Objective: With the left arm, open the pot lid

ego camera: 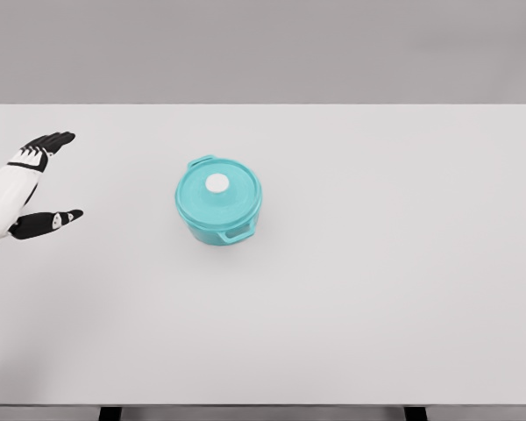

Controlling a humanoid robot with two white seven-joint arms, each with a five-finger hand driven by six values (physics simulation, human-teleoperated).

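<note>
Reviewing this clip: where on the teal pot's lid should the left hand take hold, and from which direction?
Probably the white knob at the centre of the lid, approached from above. It is the lid's one raised part; the open left hand is apart from the pot, to its left.

Pot [217, 210] uniformly turquoise, its lid [219, 191] the same turquoise with a white knob [217, 182] at centre. Table [377, 263] plain pale grey-white, unpatterned. Left hand [28, 189] white across the palm with black fingers [51, 140].
</note>
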